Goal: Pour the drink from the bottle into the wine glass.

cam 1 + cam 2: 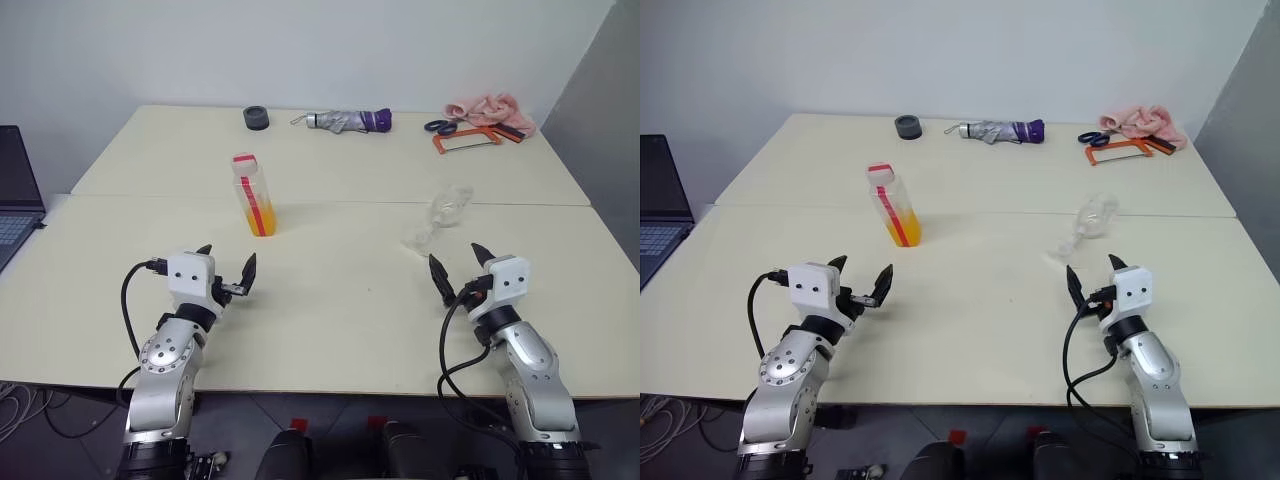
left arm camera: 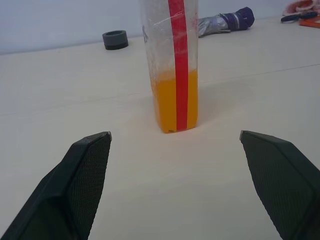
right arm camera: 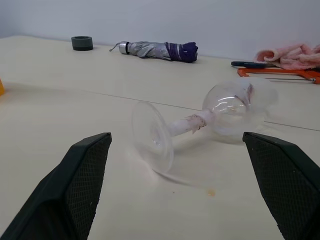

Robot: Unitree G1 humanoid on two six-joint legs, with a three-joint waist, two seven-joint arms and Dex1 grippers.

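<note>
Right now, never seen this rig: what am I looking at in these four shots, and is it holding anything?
It is a two-armed humanoid robot at a pale table. The two wide pictures come from a stereo camera on its head, looking down over its arms. The other two come from cameras on each wrist, looking out between that gripper's two black fingers.

The left gripper is open and empty, facing the bottle, which stands upright, capped, with orange drink in its lower part. The right gripper is also open and empty, facing the wine glass, which lies on its side.

Along the far edge lie a grey ring, a folded umbrella, scissors, an orange hacksaw and a pink cloth. A laptop sits at the left.
</note>
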